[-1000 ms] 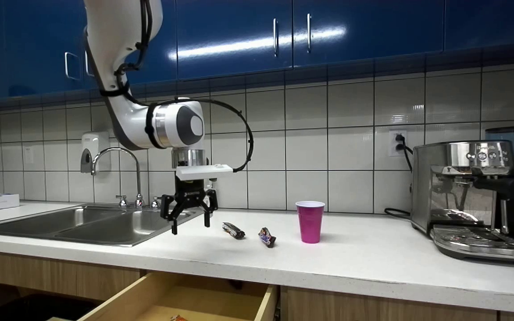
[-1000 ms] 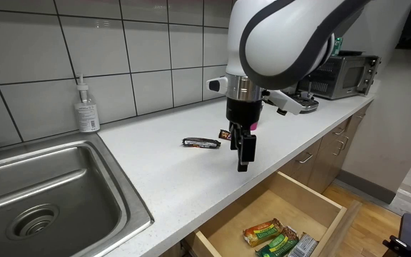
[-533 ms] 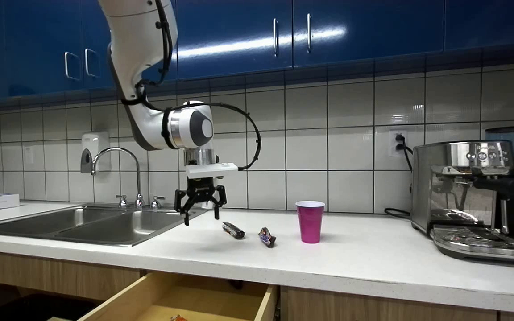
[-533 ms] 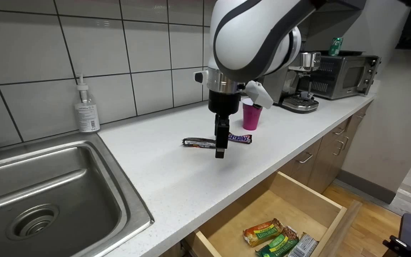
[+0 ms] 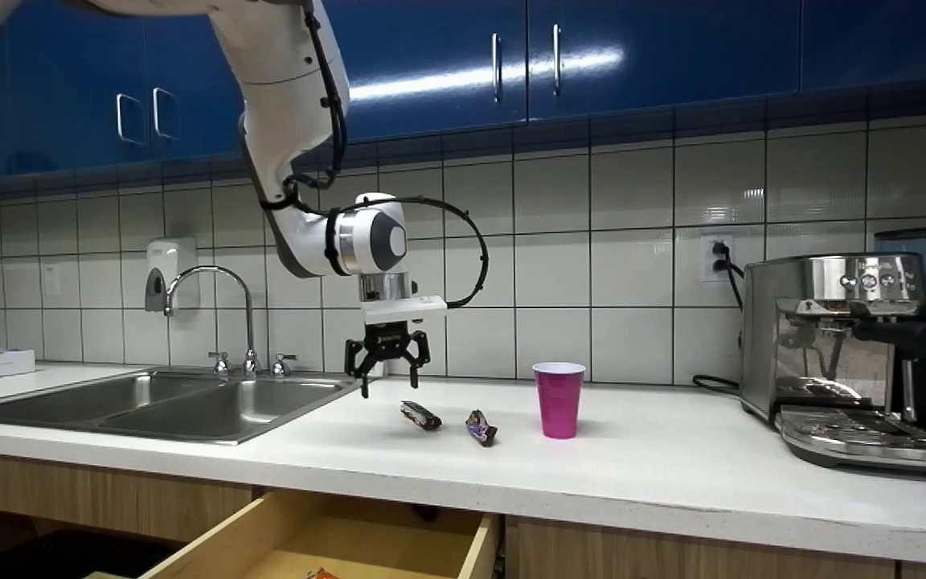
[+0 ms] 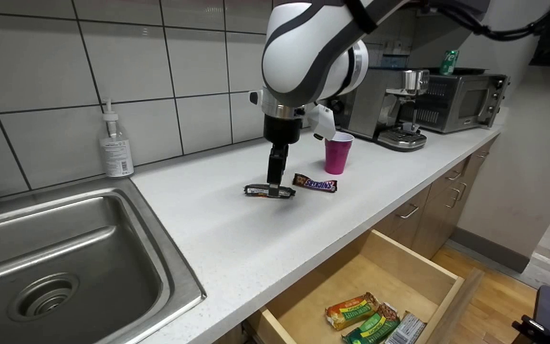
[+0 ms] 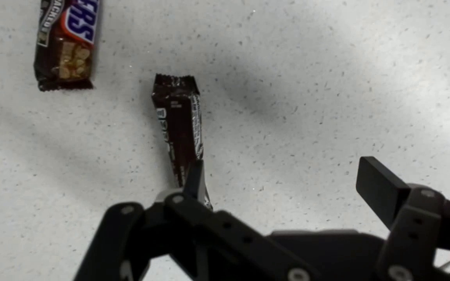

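Fingers (image 7: 381, 191): spread wide, with nothing held; they hang above the bench (image 6: 237, 248), no contact visible
Bar (image 6: 257, 190): on the bench, lying between the sink (image 6: 186, 286) and the Snickers (image 6: 320, 184); in the wrist view one finger covers its near part, so from there it is not centred between the two
Weight of bar: judged light, a small load
Body of bar: probably firm with some give; a hard squeeze could dent or crack it
Wrapper (image 7: 180, 125): glossy film, likely slippery, and perhaps loose enough to slide over the filling
Crimped end (image 7: 175, 81): thin and flat; a poor place to hold, apt to fold or tear
Long sides (image 7: 197, 125): the better place, one finger to each, about mid-length, pressed gently and evenly across the narrow width; held there the bar should hang level, while a hold nearer an end would let it tip
Snickers: apart from the bar, to the left of its far end in the wrist view; both long sides seem to have room for a finger
Cup (image 6: 338, 155): upright, well apart from the bar
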